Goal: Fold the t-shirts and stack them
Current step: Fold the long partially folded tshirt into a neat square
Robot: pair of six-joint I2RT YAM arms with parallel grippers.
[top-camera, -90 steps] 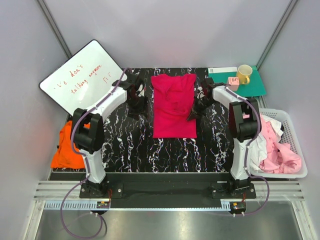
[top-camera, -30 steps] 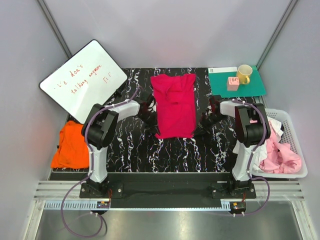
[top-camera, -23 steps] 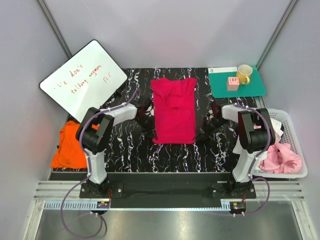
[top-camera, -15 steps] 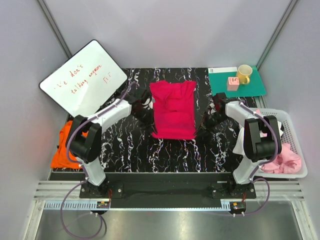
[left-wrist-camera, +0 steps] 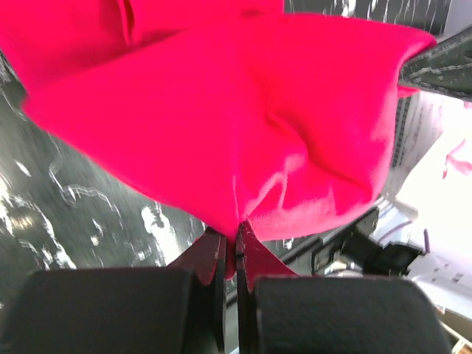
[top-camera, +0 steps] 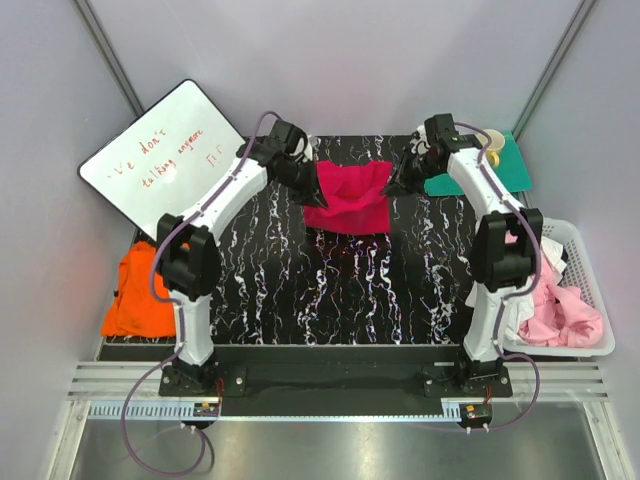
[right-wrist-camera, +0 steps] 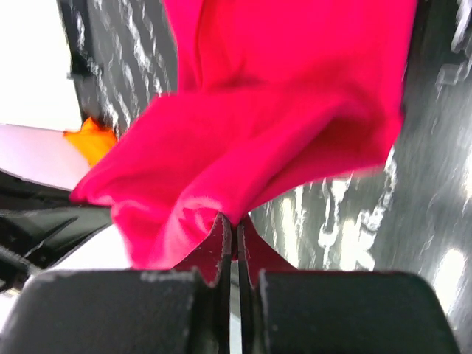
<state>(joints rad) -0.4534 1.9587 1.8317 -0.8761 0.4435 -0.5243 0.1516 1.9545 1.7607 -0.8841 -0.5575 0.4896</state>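
Plainly the magenta-red t-shirt (top-camera: 350, 195) is the one in hand. It sits at the far middle of the black marbled table (top-camera: 300, 290), bunched into a short, wide shape with soft creases and a sagging near edge. The left gripper (top-camera: 308, 183) is clamped on its left side and the right gripper (top-camera: 395, 183) on its right, so the cloth stretches between them. From the left wrist, the dark fingers (left-wrist-camera: 210, 258) meet tight on a pinch of magenta fabric, which billows up and fills most of that view. The right wrist shows the same thing: fingers (right-wrist-camera: 210, 254) pressed together on a folded lip of the shirt.

An orange t-shirt (top-camera: 130, 290) lies crumpled at the table's left edge, well apart from the held one. A pale pink t-shirt (top-camera: 570, 310) and a white t-shirt (top-camera: 515, 295) are heaped in the white basket (top-camera: 590, 350) on the right.

How much of the magenta shirt rests on the table and how much is lifted cannot be told from above. Its sleeves and collar are lost in the folds. The right arm covers part of the yellow mug (top-camera: 492, 146) and the green mat (top-camera: 505, 172). The whiteboard (top-camera: 165, 150) leans at the far left, and its red writing is too small to read surely.
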